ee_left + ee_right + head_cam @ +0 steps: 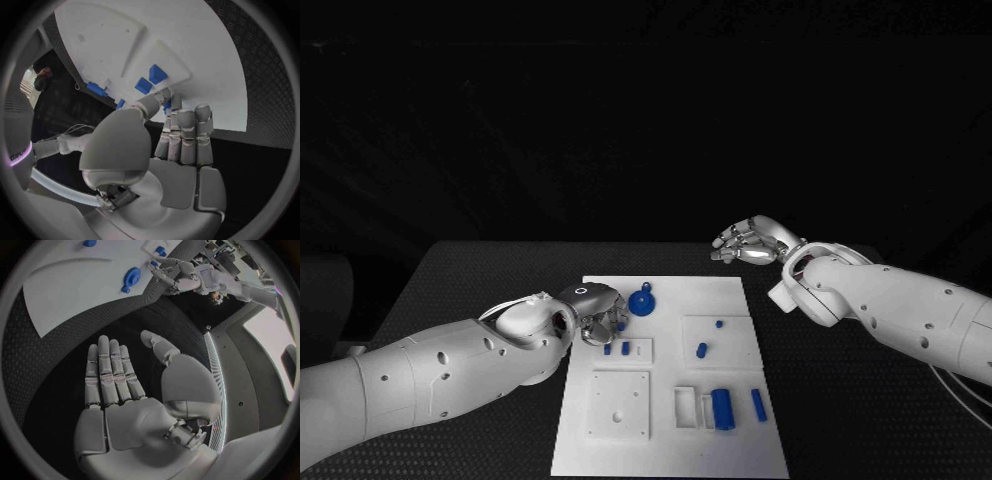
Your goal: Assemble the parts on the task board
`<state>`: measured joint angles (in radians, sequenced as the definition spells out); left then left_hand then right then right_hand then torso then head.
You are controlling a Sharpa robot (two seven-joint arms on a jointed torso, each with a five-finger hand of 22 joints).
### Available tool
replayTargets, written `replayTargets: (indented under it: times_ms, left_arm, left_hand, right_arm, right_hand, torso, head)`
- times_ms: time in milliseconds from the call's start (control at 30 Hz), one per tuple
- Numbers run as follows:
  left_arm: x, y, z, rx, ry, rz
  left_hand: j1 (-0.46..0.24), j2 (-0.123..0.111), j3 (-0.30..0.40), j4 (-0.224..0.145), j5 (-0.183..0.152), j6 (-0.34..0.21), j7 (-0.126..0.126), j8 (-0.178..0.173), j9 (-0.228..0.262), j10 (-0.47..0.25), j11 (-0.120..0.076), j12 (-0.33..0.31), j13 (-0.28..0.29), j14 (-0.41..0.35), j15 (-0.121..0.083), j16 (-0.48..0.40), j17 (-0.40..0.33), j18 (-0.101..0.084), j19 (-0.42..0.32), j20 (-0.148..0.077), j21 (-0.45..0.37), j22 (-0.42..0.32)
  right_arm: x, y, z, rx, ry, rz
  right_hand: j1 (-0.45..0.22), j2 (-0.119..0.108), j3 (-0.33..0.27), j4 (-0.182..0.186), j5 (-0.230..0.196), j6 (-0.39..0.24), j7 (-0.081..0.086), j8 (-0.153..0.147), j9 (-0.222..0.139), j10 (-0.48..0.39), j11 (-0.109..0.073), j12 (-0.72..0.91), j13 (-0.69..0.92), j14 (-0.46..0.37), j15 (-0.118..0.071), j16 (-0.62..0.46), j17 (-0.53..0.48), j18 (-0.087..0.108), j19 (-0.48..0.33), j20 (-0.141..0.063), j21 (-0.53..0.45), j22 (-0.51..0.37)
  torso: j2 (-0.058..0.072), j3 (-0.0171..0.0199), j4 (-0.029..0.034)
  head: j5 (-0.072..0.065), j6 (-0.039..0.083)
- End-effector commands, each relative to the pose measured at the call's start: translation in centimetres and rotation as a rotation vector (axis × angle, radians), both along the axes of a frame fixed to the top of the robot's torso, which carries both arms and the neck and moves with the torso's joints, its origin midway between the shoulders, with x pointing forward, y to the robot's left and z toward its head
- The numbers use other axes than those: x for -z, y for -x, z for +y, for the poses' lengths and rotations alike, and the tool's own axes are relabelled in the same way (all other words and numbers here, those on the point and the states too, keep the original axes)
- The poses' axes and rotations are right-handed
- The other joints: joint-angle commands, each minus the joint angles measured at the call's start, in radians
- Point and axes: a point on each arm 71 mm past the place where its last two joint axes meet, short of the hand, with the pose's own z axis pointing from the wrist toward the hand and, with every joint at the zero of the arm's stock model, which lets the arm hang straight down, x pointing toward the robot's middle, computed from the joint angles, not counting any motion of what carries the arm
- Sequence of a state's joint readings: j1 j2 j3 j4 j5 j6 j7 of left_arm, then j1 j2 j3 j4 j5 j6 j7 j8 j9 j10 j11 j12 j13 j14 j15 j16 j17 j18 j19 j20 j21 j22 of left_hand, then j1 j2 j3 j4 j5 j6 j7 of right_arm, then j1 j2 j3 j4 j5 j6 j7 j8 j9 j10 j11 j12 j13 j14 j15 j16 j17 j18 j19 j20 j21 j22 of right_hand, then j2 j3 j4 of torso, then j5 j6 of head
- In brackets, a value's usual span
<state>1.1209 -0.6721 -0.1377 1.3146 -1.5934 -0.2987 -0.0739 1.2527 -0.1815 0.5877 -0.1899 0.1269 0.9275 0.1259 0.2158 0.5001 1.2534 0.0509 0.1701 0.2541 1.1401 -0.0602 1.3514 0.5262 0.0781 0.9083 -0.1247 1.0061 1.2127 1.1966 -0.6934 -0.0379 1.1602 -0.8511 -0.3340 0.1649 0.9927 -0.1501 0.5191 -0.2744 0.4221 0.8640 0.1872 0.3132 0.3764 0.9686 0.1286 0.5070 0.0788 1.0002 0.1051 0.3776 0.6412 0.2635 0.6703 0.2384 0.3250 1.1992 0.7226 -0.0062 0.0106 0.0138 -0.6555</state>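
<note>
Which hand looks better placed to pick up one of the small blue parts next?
Probably the left. The left silver hand hovers over the white task board, fingers beside the small blue parts at its edge. The right silver hand is open over the black table, beyond the board's far corner.

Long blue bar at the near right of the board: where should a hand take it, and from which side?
Judging by its pose, pinch the long blue bar across its narrow width at mid-length, from above. It lies flat on the task board, with a thicker blue block beside it, so low side approaches look cramped. The open right hand is beyond the board's far corner.
</note>
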Motion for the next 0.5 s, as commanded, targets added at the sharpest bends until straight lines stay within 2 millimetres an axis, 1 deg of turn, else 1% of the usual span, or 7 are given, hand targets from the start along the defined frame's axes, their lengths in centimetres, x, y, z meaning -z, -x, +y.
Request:
replayTargets:
  times_ms: [33, 167, 500]
  left_arm:
    - [-0.27, 0.1, -0.2, 0.013, 0.037, -0.024]
    - [-0.28, 0.11, -0.2, 0.012, 0.037, -0.024]
    - [-0.2, 0.14, -0.14, 0.007, 0.029, -0.014]
  left_hand:
    - [0.008, -0.002, 0.003, -0.004, 0.007, -0.011, 0.0, -0.006, -0.002, 0.004, 0.0, -0.003, 0.002, 0.011, -0.001, 0.0, -0.002, 0.019, 0.007, -0.032, -0.004, 0.0]
    - [0.01, -0.004, 0.004, -0.004, 0.01, -0.019, -0.003, -0.008, -0.004, 0.005, 0.0, -0.003, 0.003, 0.013, -0.001, -0.001, -0.002, 0.019, 0.009, -0.032, -0.005, -0.001]
    - [0.012, -0.003, 0.005, -0.004, 0.011, -0.021, -0.004, -0.008, -0.004, 0.006, 0.0, -0.002, 0.005, 0.014, -0.001, -0.002, -0.003, 0.019, 0.011, -0.032, -0.005, -0.001]
  right_arm:
    - [0.06, 0.06, 0.13, -0.016, 0.0, 0.003]
    - [0.08, 0.06, 0.1, -0.016, 0.001, 0.004]
    - [0.09, 0.07, 0.08, -0.016, 0.001, 0.004]
  right_hand:
    - [0.0, 0.011, 0.0, -0.003, 0.001, -0.005, 0.002, 0.004, -0.001, 0.003, 0.002, 0.004, -0.001, -0.008, 0.0, -0.005, 0.001, -0.004, -0.003, 0.002, -0.007, 0.001]
    - [0.0, 0.011, 0.0, -0.003, 0.001, -0.005, 0.002, 0.004, -0.001, 0.003, 0.002, 0.004, -0.001, -0.008, 0.0, -0.006, 0.001, -0.004, -0.003, 0.002, -0.007, 0.001]
    - [0.0, 0.012, 0.0, -0.003, 0.001, -0.005, 0.002, 0.004, -0.002, 0.003, 0.002, 0.005, -0.002, -0.008, 0.0, -0.006, 0.001, -0.004, -0.003, 0.002, -0.007, 0.002]
  torso:
    - [0.0, -0.0003, -0.0002]
    - [0.0, 0.0005, -0.0004]
    - [0.0, 0.0005, -0.0004]
  head:
    - [-0.001, 0.0]
    - [-0.001, 0.001]
    - [-0.002, 0.0]
